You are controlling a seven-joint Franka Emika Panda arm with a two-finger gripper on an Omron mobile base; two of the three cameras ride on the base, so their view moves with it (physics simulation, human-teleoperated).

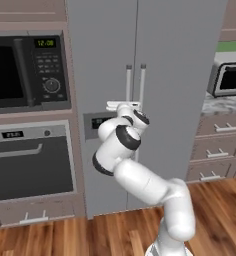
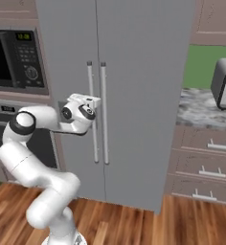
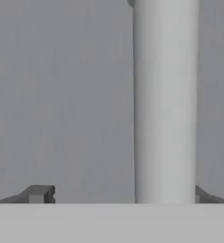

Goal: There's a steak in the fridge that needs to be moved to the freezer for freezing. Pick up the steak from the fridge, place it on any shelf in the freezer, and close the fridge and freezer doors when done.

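Note:
The tall grey unit stands with both doors shut. Its narrower freezer door (image 1: 102, 60) carries a dark dispenser panel (image 1: 91, 123), and the wider fridge door (image 1: 180, 75) is to its right. Two vertical silver handles run along the seam. My gripper (image 1: 125, 106) (image 2: 91, 102) (image 3: 118, 194) is open at the freezer door's handle (image 3: 165, 104). The bar stands between my fingertips (image 3: 38, 193), close to the right one, with neither pad seen touching it. The steak and the shelves are hidden behind the shut doors.
Left of the unit are a microwave (image 1: 25, 70) and a black wall oven (image 1: 30, 160). On the right, a marble counter (image 2: 201, 110) holds a toaster oven (image 1: 230, 77) above drawers (image 1: 217, 150). Wooden floor (image 2: 134, 220) lies in front.

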